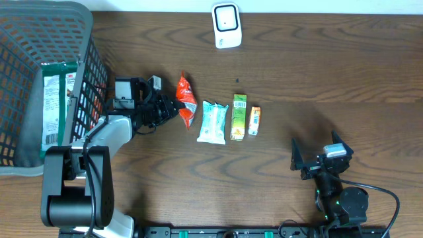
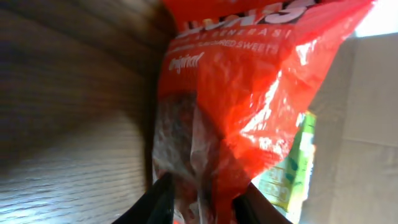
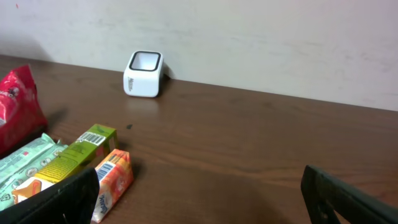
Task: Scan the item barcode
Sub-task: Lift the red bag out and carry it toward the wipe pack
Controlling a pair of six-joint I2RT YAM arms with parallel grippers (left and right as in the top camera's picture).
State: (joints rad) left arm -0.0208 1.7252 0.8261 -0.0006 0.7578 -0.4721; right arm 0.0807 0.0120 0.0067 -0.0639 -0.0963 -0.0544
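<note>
I'd put this at the very start of a scan cycle: nothing has reached the scanner (image 1: 226, 25) yet. It stands alone at the far edge of the bench (image 1: 317, 79), well apart from every item.

The item I'm going for is the red snack packet (image 1: 187, 99), the leftmost of a row laid out mid-bench. To its right are a pale blue packet (image 1: 213, 122), a green box (image 1: 238, 118) and an orange box (image 1: 254, 121).

The left gripper (image 1: 173, 106) is right at the red packet's left side. In the left wrist view its two fingers (image 2: 163, 199) stand a little apart, with the packet's crinkled lower edge between them. I cannot tell whether they are pressing on the foil or only flanking it. From overhead the packet looks to be resting on the bench, not lifted.

The right gripper (image 3: 199, 208) sits spread wide and empty near the front right, away from all the items.

What's left, as I judge it, is nearly the whole job: secure the packet, lift it, carry it to the scanner and turn its barcode to the window. One green packet (image 1: 54, 106) already lies in the basket (image 1: 86, 39) on the left.
</note>
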